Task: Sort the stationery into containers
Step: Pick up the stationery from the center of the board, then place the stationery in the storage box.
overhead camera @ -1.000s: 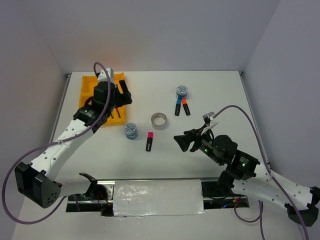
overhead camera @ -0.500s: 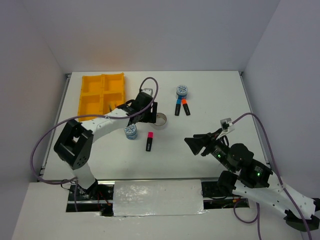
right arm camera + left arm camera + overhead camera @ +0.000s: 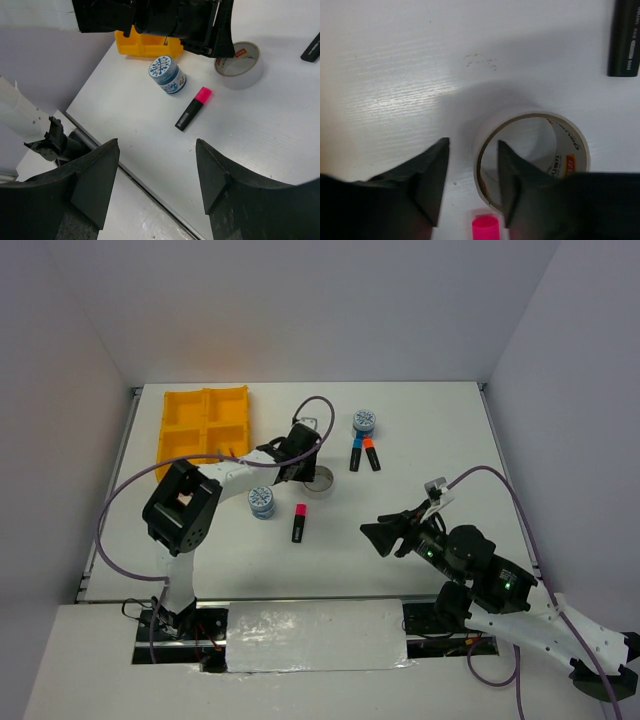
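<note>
The silver-grey tape ring [image 3: 567,150] lies flat on the white table. My left gripper [image 3: 472,143] is down over its left wall, one finger inside the ring and one outside, with a gap still showing; it is open. From above, the left gripper [image 3: 308,470] covers part of the ring [image 3: 324,483]. A pink-capped highlighter [image 3: 299,522] and a blue-white patterned jar lie close by. Farther back are a second patterned jar [image 3: 365,421], a blue-capped highlighter [image 3: 355,454] and an orange-capped one [image 3: 371,453]. My right gripper [image 3: 157,145] hovers open and holds nothing. The yellow tray [image 3: 205,408] sits at the far left.
Grey walls enclose the table on three sides. The left arm [image 3: 235,472] stretches across in front of the tray. The right arm's purple cable [image 3: 500,485] arcs over the right side. A metal rail [image 3: 310,630] runs along the near edge.
My left arm has swung from the tray over to the tape ring and its jaws have narrowed around the ring's wall. The right gripper has drawn back and shifted slightly.
</note>
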`<state>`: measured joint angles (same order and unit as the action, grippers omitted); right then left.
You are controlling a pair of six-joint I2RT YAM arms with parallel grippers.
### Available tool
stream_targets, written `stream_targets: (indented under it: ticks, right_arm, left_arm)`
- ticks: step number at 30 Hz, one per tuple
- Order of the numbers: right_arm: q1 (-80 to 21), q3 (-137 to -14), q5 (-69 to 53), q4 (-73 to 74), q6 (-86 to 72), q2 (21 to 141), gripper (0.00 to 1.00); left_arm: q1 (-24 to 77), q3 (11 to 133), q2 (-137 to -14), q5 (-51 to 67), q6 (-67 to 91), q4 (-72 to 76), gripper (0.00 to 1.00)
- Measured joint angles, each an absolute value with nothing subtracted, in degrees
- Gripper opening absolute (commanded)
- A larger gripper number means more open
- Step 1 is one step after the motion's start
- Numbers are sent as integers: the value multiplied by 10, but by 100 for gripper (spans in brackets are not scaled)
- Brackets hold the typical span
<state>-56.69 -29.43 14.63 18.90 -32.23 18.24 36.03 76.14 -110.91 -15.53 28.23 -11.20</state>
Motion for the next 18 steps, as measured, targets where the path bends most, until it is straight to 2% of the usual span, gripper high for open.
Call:
stream_targets:
  ticks: [1,3,5,6,7,14,18]
  right_arm:
    - [-567,-294,145,189,-321,182,69]
    - [-567,-294,145,189,-320,181,69]
    - [-567,-294,146,189,-319,178,69]
    - [-567,-294,146,189,-318,177,69]
    - [-567,-294,146,189,-317,175,69]
    - [-567,-294,149,189,-310,175,70]
    - [-567,-294,148,189,-306,176,70]
  left_arm:
    - [358,763,-1115,-156,281,-111,34]
    - [356,763,-1123,-154,282,-110,18]
    - [354,763,-1125,-151,277,-110,16]
    - [352,763,-1125,-148,274,-107,12]
    - [350,763,-1125,-146,273,-102,2]
    - [320,761,-1080,-127,275,-82,0]
    - [273,802,-1032,-182,301,-124,0]
